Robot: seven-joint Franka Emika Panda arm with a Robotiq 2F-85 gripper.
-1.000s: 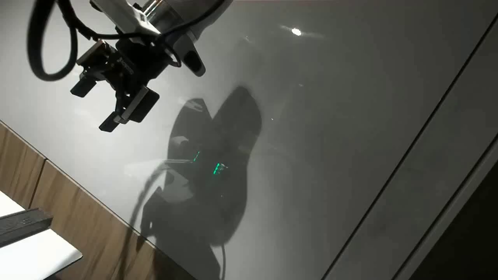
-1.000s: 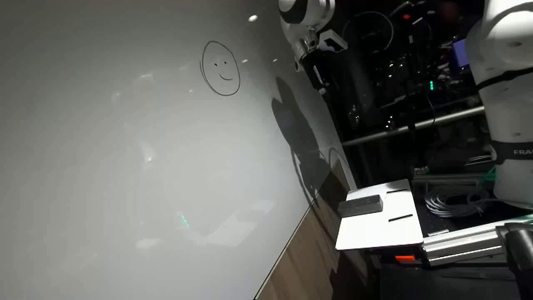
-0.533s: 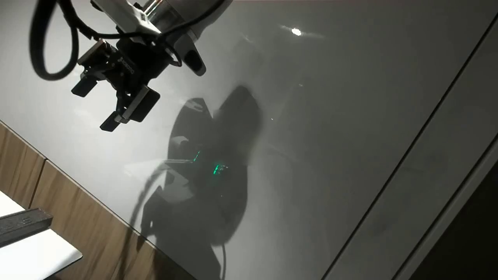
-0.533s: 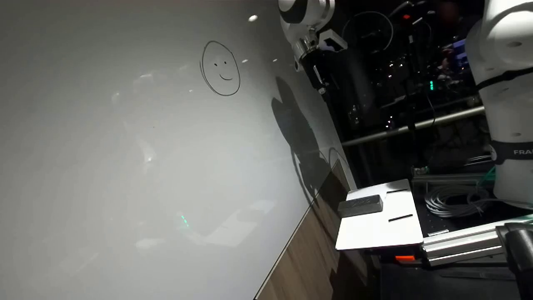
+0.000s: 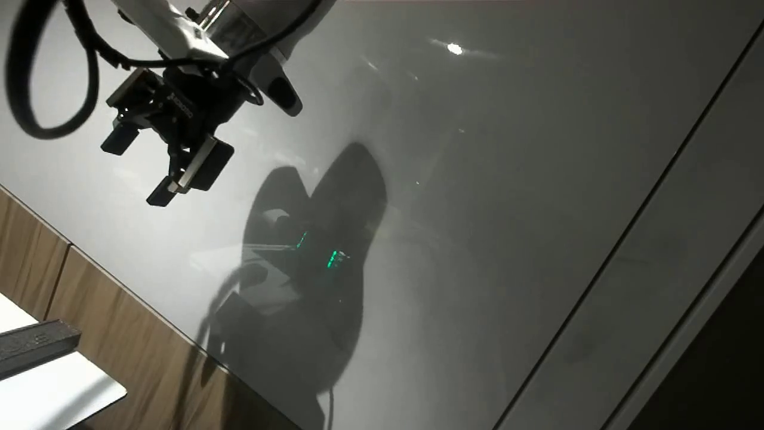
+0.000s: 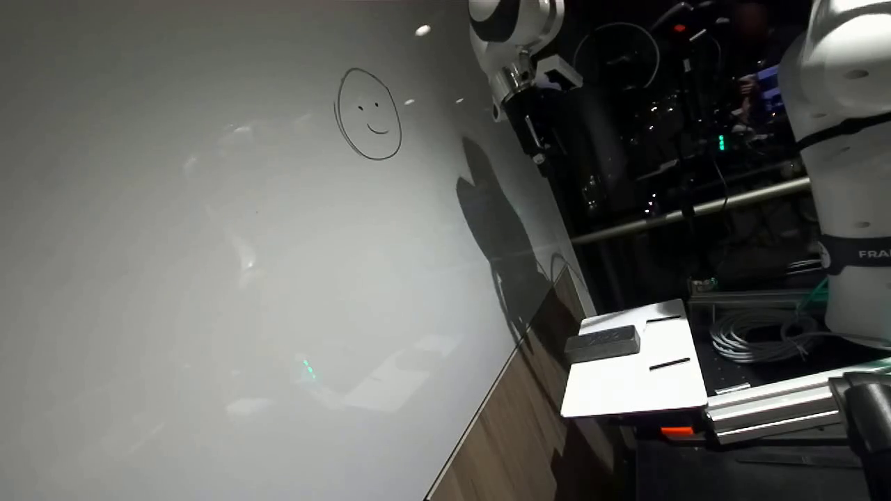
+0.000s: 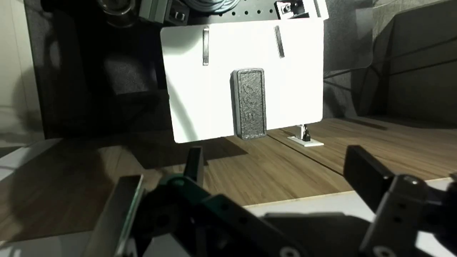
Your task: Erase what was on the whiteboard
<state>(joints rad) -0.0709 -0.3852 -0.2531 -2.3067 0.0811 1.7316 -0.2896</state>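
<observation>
the gripper sits slightly lower than a moment ago, and its shadow lies further down the whiteboard to match; in an exterior view a faint band of shade now crosses the tray as well. the jaws stand wide apart with nothing between them. the eraser rests unmoved on the tray, one end seeming to jut past the edge, so this looks like the start of a reach for it. no wiping is done yet: the smiley face is whole on the board, well apart from the gripper. the board is glossy and pale grey, with glare spots, and a wood strip runs along one edge. two thin dark strips show on the tray past the eraser, pens or slots, i cannot tell. the room behind is mostly dark, with a pale rail and a coil of cable beside the arm's base.
</observation>
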